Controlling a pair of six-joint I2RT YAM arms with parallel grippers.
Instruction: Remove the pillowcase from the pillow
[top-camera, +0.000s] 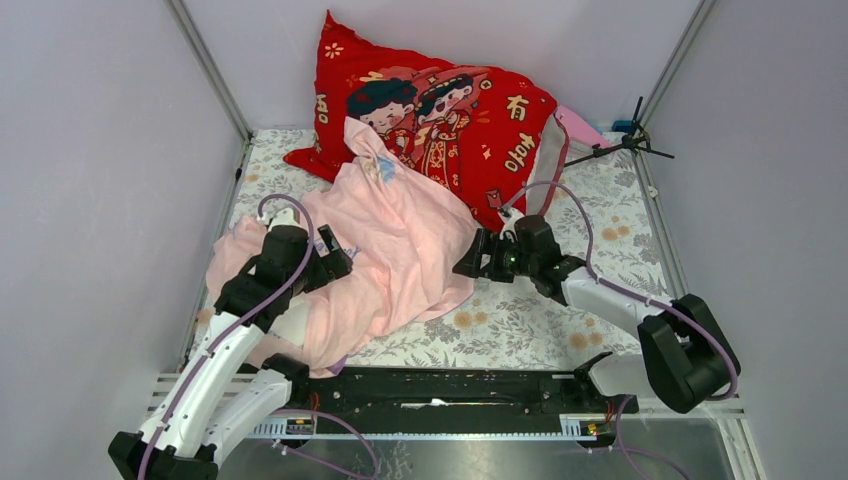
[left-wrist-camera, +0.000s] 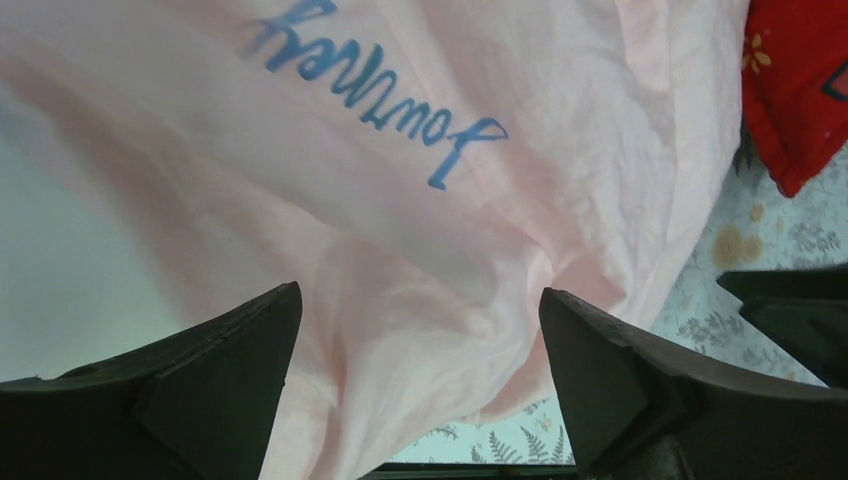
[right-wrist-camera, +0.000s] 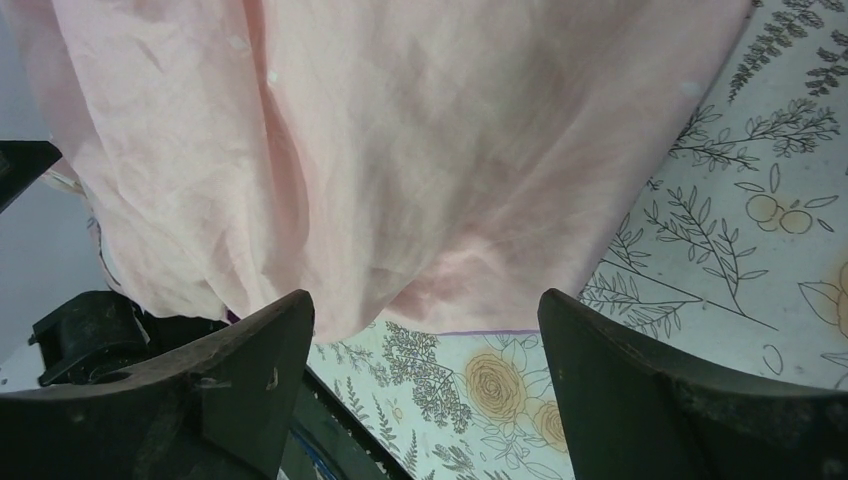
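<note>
L gripper (top-camera: 336, 264): jaws wide, nothing clamped. In its wrist view the L gripper (left-wrist-camera: 420, 300) has the pink pillowcase (left-wrist-camera: 450, 230) just ahead of the fingertips, filling the gap btw them. A blue script print (left-wrist-camera: 375, 85) sits further ahead.

R gripper (top-camera: 468, 264): also wide, holding nothing. From its wrist cam, the R gripper (right-wrist-camera: 425, 300) has the pillowcase (right-wrist-camera: 330, 150) edge right in front, w/ the floral table cover (right-wrist-camera: 720, 200) showing below it & off to one side.

The 2 grippers face each other across the crumpled pillowcase (top-camera: 400, 250), which spreads btw them & bunches beside the L arm.

The red cushion (top-camera: 440, 115) lies beyond both grippers, w/ the cloth's far tip resting on it.

Pillow: it's the white one, mostly hidden under the pink pillowcase by the L arm.
</note>
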